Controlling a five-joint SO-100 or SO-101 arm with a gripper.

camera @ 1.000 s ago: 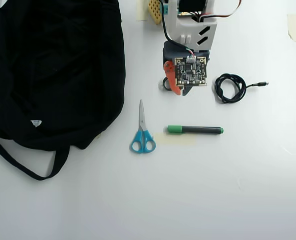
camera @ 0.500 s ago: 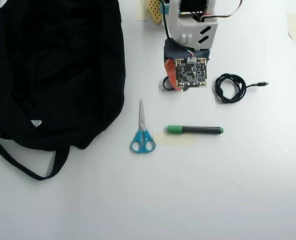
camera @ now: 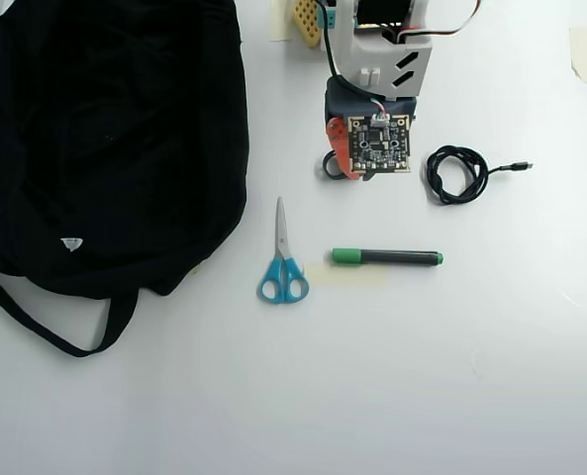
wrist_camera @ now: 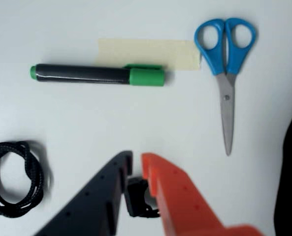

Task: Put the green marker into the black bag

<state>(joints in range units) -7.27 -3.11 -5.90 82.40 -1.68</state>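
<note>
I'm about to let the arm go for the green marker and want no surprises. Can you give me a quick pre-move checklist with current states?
1. Slim dark-barrelled marker with green cap lying flat, unobstructed: ok.
2. Black-and-orange two-finger gripper empty: ok. Jaws nearly closed, must open wider: not ok.
3. Blue-handled scissors apart from the marker: ok.
4. Coiled black cable clear of the marker: ok.
5. Large black cloth bag opening accessible: cannot tell.

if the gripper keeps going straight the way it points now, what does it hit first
Probably the green marker. In the wrist view the gripper points up the picture toward the marker's capped end, with only bare table between. Its height above the table is unclear, so it might touch the table short of the marker.
</note>
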